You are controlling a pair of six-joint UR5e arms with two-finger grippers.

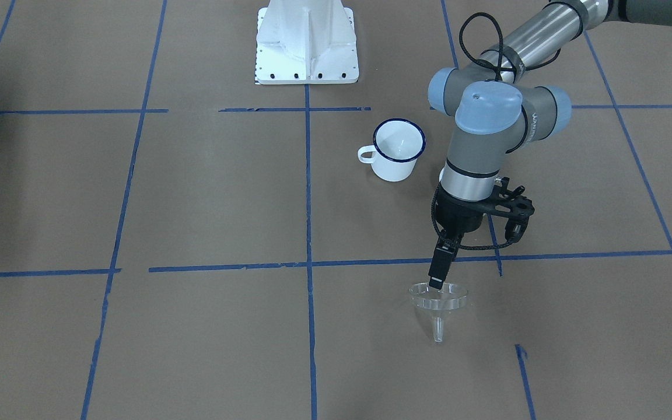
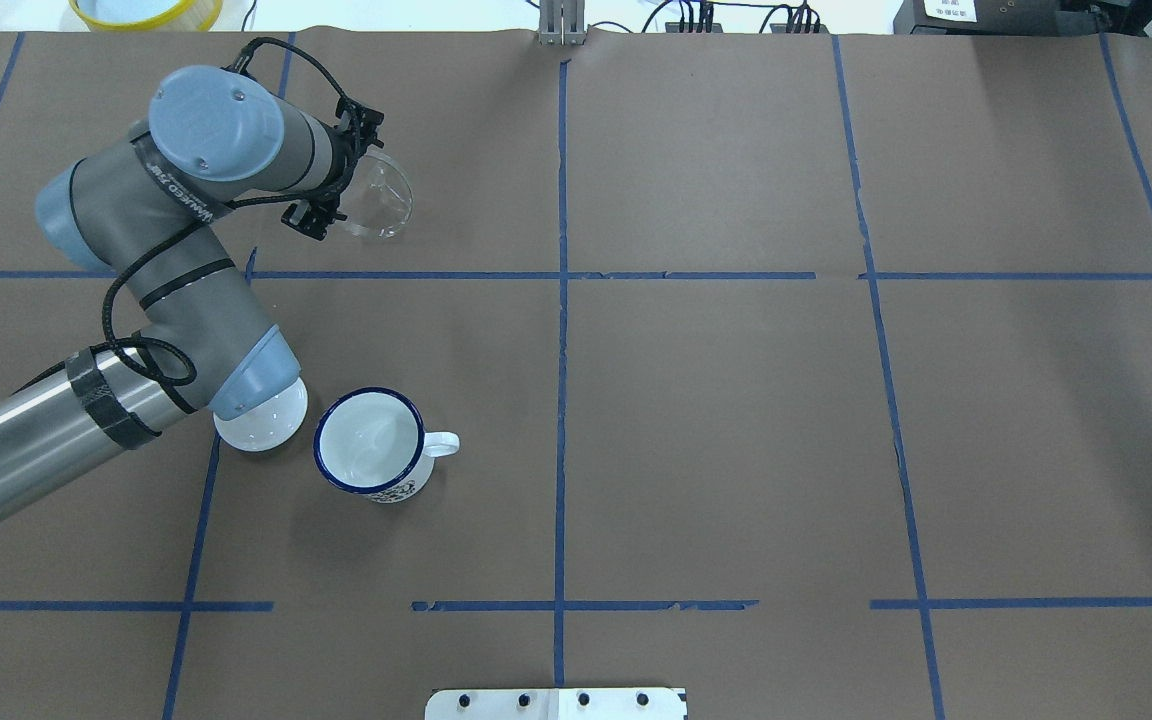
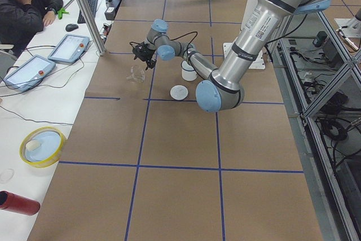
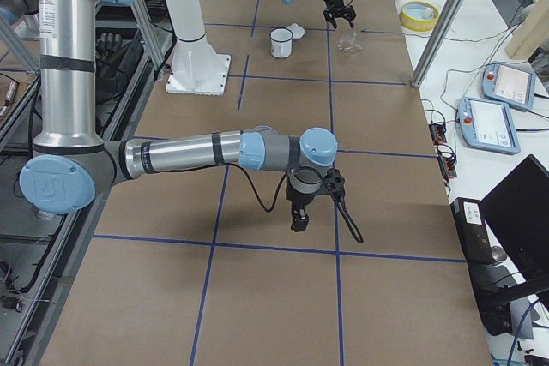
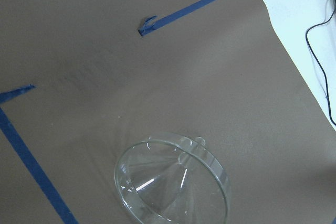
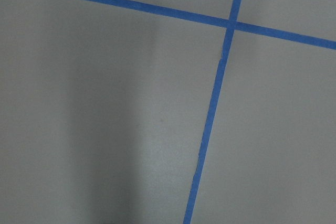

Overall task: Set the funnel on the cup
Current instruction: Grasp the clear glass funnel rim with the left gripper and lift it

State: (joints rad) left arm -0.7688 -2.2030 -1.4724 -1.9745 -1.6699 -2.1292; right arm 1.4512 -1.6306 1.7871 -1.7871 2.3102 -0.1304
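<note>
A small clear see-through funnel (image 1: 438,300) with a wide round bowl and short narrow spout rests on the brown paper, below the open left gripper (image 1: 436,284). The spout's tip shows past the bowl's edge. Well apart from it, nearer the robot's base, a white enamel mug (image 2: 374,445) with a thin dark-blue rim stands upright on the paper, mouth open and empty, its small white loop handle turned towards the robot's right. A dark pattern marks the mug's near wall.
</note>
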